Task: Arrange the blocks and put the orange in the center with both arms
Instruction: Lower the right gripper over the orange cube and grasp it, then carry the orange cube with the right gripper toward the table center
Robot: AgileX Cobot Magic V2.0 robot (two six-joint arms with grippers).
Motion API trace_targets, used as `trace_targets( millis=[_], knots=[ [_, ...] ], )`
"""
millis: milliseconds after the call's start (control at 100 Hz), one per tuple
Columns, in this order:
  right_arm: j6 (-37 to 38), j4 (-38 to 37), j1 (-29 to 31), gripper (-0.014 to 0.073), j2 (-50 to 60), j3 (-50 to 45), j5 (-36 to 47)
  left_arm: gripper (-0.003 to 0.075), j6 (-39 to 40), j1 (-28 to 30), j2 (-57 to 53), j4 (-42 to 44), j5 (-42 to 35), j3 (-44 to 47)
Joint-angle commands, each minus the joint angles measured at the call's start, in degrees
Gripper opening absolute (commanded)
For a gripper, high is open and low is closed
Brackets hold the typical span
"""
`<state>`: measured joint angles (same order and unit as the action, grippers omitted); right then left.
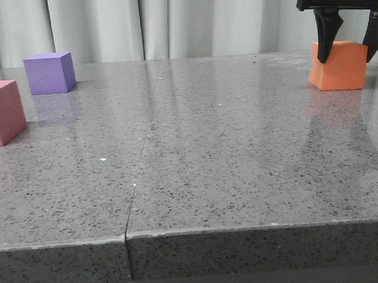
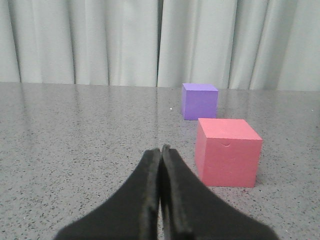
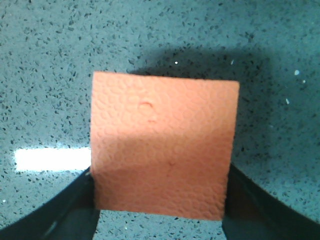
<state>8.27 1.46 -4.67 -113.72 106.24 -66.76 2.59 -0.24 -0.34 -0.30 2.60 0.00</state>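
The orange cube (image 1: 342,68) sits at the far right of the grey table, and in the right wrist view (image 3: 162,145) it shows a faint crease mark on its top. My right gripper (image 1: 347,58) comes down from above and straddles it, one black finger pressed on each side (image 3: 160,200). The purple cube (image 1: 50,73) stands at the far left, and the pink cube (image 1: 0,112) is nearer, at the left edge. In the left wrist view my left gripper (image 2: 161,149) is shut and empty, low over the table, short of the pink cube (image 2: 227,152), with the purple cube (image 2: 199,101) beyond it.
The grey speckled table (image 1: 229,171) has a seam (image 1: 139,164) running front to back, left of the middle. Its front edge (image 1: 246,231) is close to the camera. A pale curtain (image 1: 169,21) hangs behind the table.
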Motion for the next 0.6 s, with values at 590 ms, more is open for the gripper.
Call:
trace_targets(
  millis=[590],
  knots=[
    [2.0, 1.81, -0.8, 0.0395, 3.51, 7.81, -5.9, -0.002, 0.1, 0.14, -1.64, -0.33, -4.69, 2.33]
  ],
)
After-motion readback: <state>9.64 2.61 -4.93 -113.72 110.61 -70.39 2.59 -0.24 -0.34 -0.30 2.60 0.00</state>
